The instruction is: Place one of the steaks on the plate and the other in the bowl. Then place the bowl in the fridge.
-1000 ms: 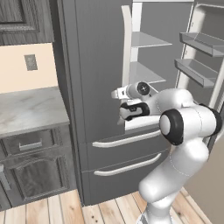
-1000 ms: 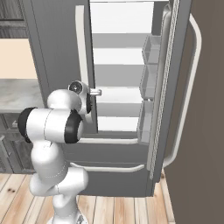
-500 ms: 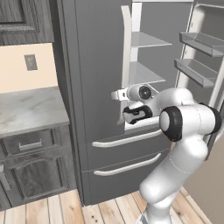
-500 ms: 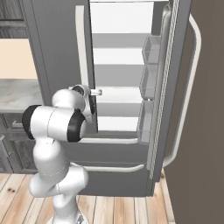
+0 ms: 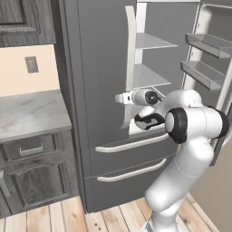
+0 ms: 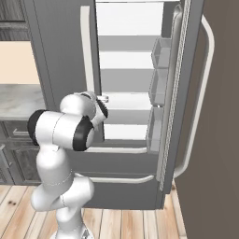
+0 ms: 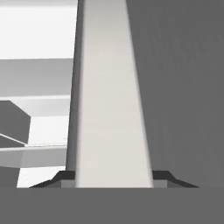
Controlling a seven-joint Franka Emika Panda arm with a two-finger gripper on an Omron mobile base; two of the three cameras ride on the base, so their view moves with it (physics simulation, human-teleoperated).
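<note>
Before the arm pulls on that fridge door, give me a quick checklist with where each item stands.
1. Claw straddles the left door's handle, one tip on each side: ok.
2. Claw fully clamped on the handle: cannot tell; the tips sit right against its edges.
3. Right door of the fridge open, white shelves showing: ok.
4. Left door open: not ok, it looks closed.
5. Shelves bare enough to take the bowl: ok, as far as can be seen.
6. Bowl with a steak ready nearby: cannot tell.
</note>
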